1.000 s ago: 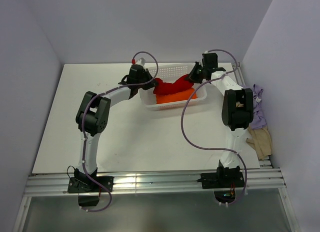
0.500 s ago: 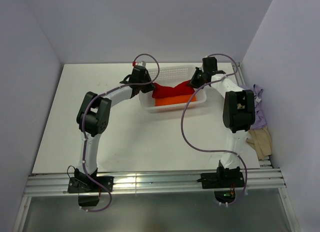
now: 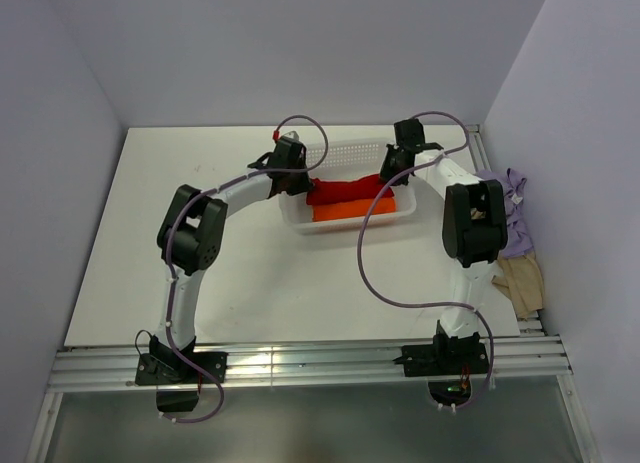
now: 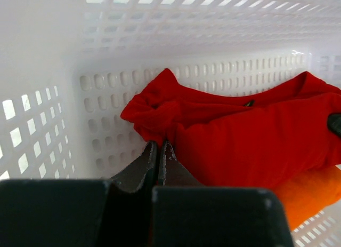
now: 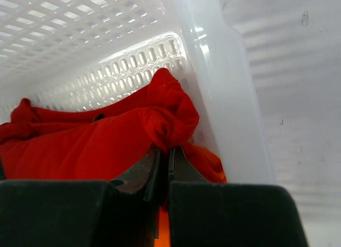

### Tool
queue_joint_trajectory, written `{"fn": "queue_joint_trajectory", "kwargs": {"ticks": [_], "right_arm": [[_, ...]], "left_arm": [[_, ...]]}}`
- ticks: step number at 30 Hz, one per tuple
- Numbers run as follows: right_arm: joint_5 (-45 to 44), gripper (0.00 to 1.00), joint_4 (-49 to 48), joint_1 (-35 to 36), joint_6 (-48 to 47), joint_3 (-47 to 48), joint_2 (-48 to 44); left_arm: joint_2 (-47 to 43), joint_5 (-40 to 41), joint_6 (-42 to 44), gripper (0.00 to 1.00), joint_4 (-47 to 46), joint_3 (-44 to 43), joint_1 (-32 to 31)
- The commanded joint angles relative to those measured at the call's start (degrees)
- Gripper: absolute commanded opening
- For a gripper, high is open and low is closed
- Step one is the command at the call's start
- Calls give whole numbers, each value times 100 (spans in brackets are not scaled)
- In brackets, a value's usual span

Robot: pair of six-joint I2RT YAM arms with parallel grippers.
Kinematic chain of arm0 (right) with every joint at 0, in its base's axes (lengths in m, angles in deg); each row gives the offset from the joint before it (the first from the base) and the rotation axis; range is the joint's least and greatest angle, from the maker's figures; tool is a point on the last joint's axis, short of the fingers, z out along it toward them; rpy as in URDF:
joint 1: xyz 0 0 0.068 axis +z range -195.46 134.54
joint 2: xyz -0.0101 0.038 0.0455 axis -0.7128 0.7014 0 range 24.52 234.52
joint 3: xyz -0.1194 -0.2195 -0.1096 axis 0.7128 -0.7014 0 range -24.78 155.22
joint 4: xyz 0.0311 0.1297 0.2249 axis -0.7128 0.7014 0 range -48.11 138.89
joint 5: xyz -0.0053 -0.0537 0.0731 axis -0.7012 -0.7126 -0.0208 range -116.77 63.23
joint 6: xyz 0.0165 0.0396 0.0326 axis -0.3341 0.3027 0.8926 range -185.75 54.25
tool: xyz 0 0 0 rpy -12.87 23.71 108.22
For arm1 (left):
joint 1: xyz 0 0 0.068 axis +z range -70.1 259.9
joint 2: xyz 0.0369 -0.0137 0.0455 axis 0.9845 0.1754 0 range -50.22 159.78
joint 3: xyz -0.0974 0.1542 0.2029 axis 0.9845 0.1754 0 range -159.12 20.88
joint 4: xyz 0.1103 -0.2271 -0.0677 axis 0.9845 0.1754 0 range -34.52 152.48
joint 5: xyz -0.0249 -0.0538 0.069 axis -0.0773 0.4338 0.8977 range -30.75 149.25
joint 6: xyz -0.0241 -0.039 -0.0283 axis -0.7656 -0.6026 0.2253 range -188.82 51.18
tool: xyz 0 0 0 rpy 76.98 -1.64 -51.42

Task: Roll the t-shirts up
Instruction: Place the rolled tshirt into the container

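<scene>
A bright red t-shirt lies stretched across the inside of the white mesh basket, on top of an orange t-shirt. My left gripper is shut on the red shirt's left end. My right gripper is shut on its right end. The orange shirt shows under the red one in the left wrist view and in the right wrist view. A lilac t-shirt and a beige t-shirt lie at the table's right edge.
The basket's perforated walls stand close around both grippers. Its right wall is just beside my right gripper. The white table spreads in front of the basket. Purple cables loop from both arms.
Both grippers have dropped down into the basket with the red shirt. The shirt was already stretched between them, sagging in the middle, and has been lowered over the orange shirt.
</scene>
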Motion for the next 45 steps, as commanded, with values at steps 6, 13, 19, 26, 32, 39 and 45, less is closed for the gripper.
{"fn": "queue_joint_trajectory", "kwargs": {"ticks": [6, 13, 19, 26, 32, 39, 45], "right_arm": [[-791, 17, 320, 86, -183, 39, -148], [-906, 43, 259, 87, -78, 30, -438], [-1028, 51, 284, 104, -8, 144, -746], [-1187, 37, 232, 253, -60, 31, -1106], [-871, 11, 100, 332, -43, -180, -1001], [-1265, 0, 47, 350, 107, -383, -676], [-1582, 0, 153, 350, 177, -269, -246]], "left_arm": [[-449, 383, 212, 6, 249, 156, -144], [-608, 488, 387, 27, 389, -202, -144], [-599, 497, 545, 40, 793, -916, -144], [-827, 288, 572, 45, 785, -996, -144], [-757, -231, 440, 40, 416, -705, -214], [-608, -557, 343, 35, 91, -407, -381], [-300, -311, 352, 33, 301, -441, -513]]}}
